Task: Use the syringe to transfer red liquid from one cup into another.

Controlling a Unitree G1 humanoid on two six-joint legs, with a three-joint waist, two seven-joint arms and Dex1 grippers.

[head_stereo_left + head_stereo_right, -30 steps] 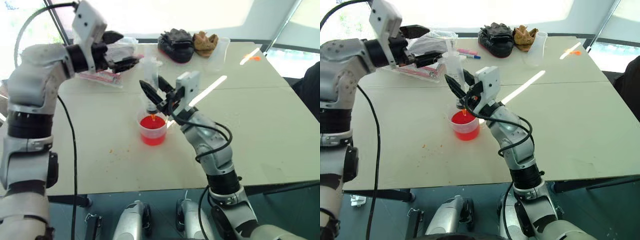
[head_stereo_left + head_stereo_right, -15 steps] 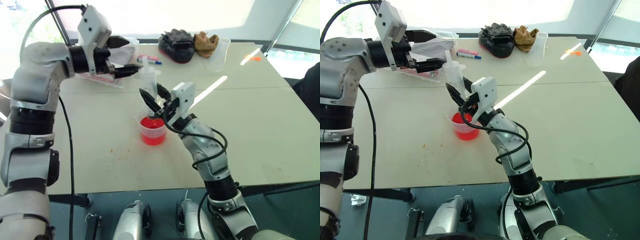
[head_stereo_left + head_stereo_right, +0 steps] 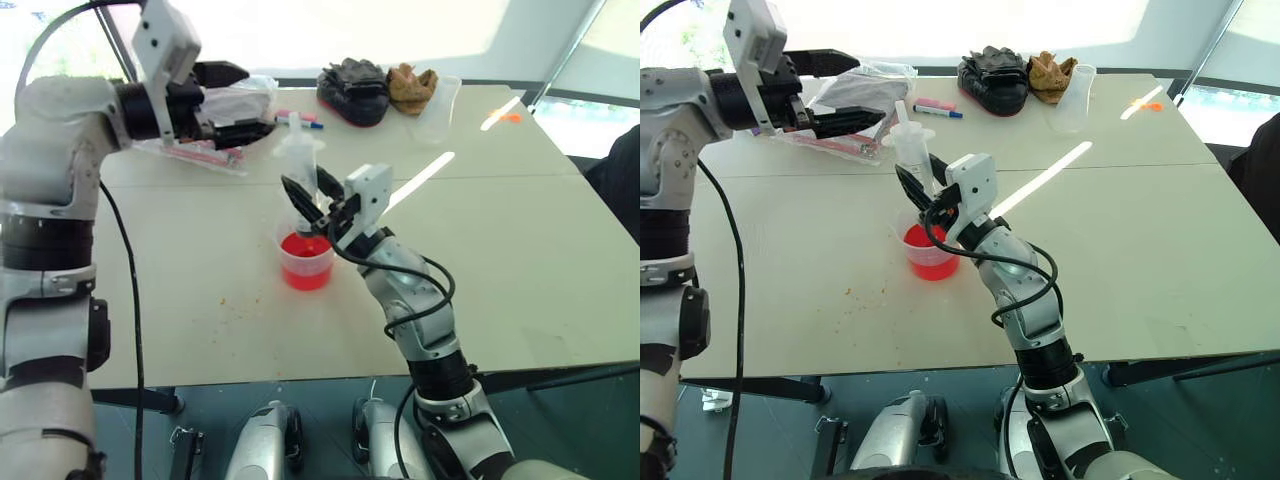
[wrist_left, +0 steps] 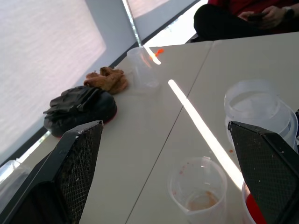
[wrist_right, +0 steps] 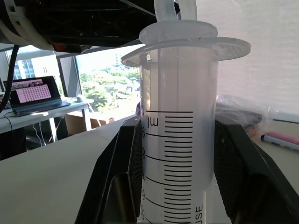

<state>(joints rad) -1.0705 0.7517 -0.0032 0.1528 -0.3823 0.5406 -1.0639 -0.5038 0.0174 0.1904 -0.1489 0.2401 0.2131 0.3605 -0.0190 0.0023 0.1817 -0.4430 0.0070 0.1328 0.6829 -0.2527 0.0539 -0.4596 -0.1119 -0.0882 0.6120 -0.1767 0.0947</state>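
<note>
Holding the large clear plastic syringe (image 3: 300, 165) upright in my clamped right hand (image 3: 306, 200), tip over the short clear cup of red liquid (image 3: 305, 262), I see its plunger top just beside my wide-open left hand (image 3: 238, 102).

Right gripper (image 3: 918, 186) is clamped on the syringe (image 3: 912, 150), holding it upright with the tip down in the cup (image 3: 931, 249) of red liquid (image 3: 930, 240). Left gripper (image 3: 845, 92) hangs wide open up by the plastic bag (image 3: 865, 85), just beside the syringe's plunger top.
</note>
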